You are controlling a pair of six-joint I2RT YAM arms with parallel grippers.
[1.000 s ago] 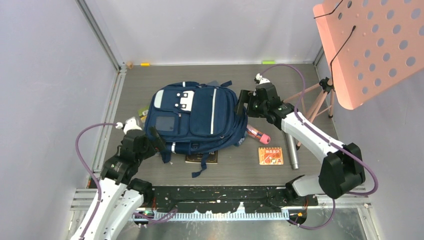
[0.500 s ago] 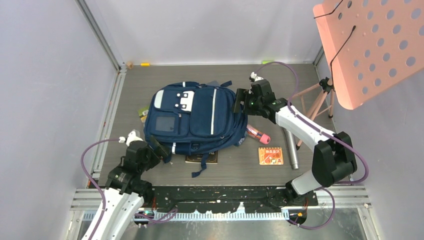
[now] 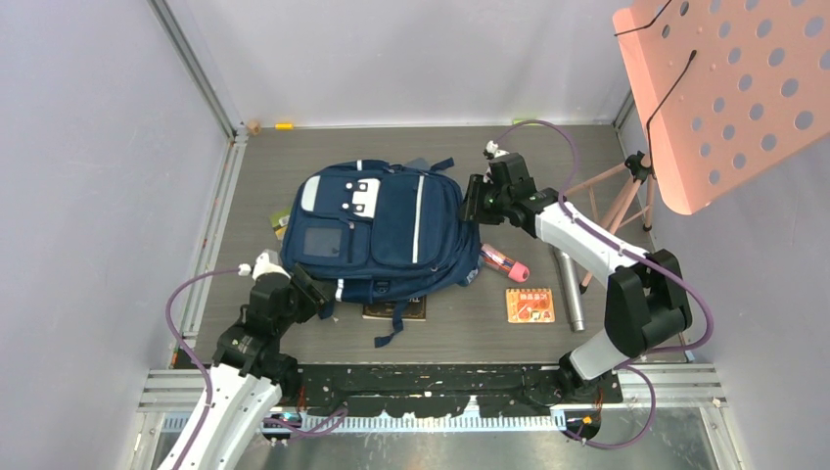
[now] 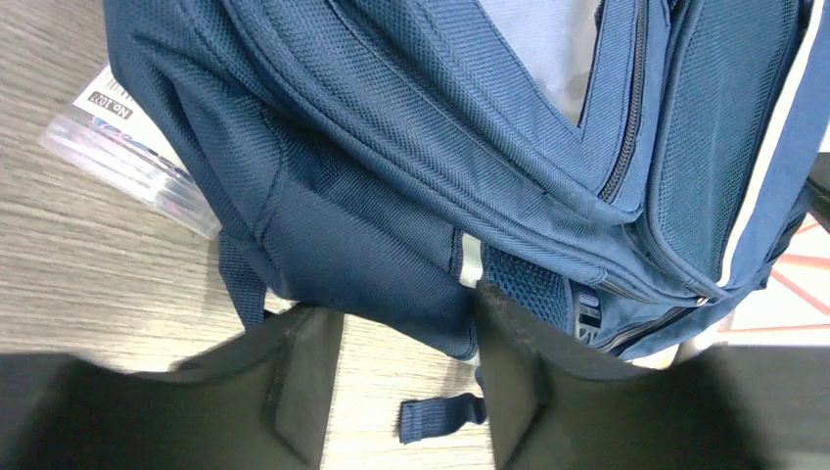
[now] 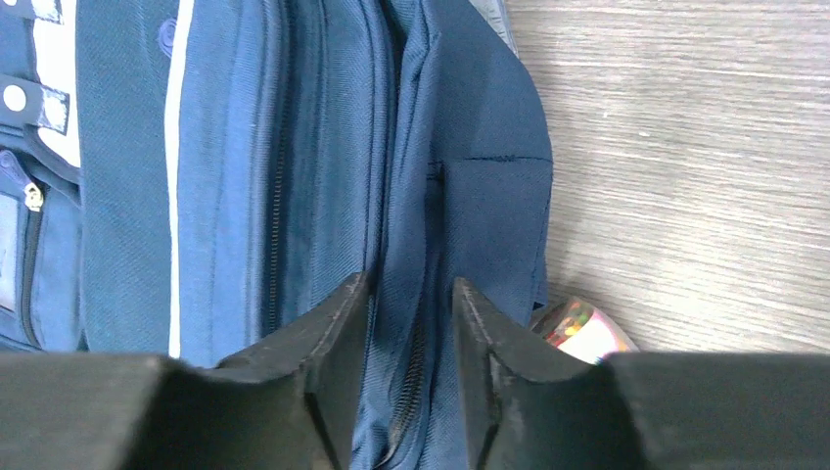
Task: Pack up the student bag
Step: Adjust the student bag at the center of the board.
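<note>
**Presently: bag flat on table, one gripper at each side**

Presently the student bag [image 3: 387, 235] lies flat at the middle of the table [image 3: 294, 157], front pocket up, with its white patches toward 11 o'clock and its loose straps trailing toward 6 o'clock.

Left gripper [image 3: 311, 287]: positioned at the bag's 7 o'clock corner. In the wrist view its fingers [image 4: 303, 382] stand wide apart, with the bag's lower corner just at their tips. Nothing is held between them.

Right gripper [image 3: 472, 201]: positioned at the bag's 2 o'clock edge. In the wrist view its fingers [image 5: 333, 343] are only narrowly apart, with a fold of blue fabric and a zip line lying in the gap (whether they pinch the fabric cannot be told).

Other items noted:
- Clear packet [image 4: 127, 147], partly under the bag at its 9 o'clock side.
- Dark book [image 3: 394, 310], touching the bag's 6 o'clock edge and partly covered by a strap.
- Pink-capped tube [image 3: 504, 261], just beside the bag at 4 o'clock.
- Orange booklet [image 3: 530, 305], near the tube, apart from the bag.
- Metal cylinder [image 3: 567, 291], just beside the booklet at its 3 o'clock.
- Pink perforated panel [image 3: 724, 88], overhanging the table at 2 o'clock, with a tripod [image 3: 612, 196] beneath.
</note>
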